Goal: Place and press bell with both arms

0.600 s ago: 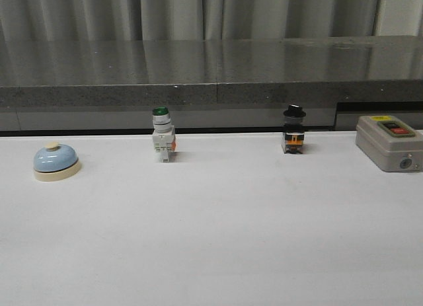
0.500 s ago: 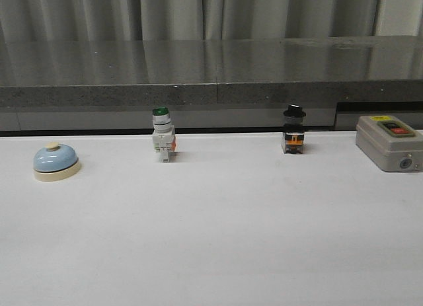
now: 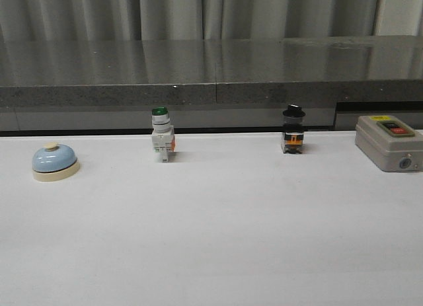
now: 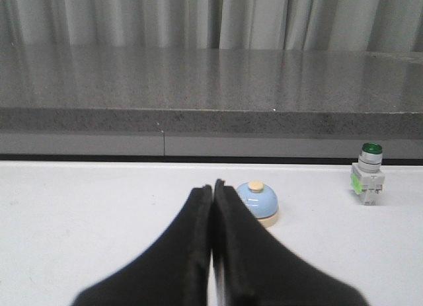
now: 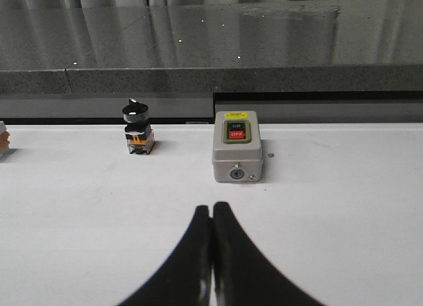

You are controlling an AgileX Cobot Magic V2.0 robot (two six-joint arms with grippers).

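Note:
The light-blue bell [image 3: 55,162] with cream base and button stands on the white table at the far left. It also shows in the left wrist view [image 4: 258,201], just beyond and beside my left gripper [image 4: 212,185], which is shut and empty. My right gripper [image 5: 211,206] is shut and empty, with the grey box ahead of it. Neither arm shows in the front view.
A green-capped white pushbutton [image 3: 161,135] [image 4: 368,174] and a black-knob selector switch [image 3: 293,129] [image 5: 137,129] stand near the table's back edge. A grey box with a red button [image 3: 389,142] [image 5: 237,154] sits at the far right. A dark stone ledge [image 3: 211,75] runs behind.
The whole front view has shifted very slightly; the objects have kept their places on the table. No arm has come into that view.

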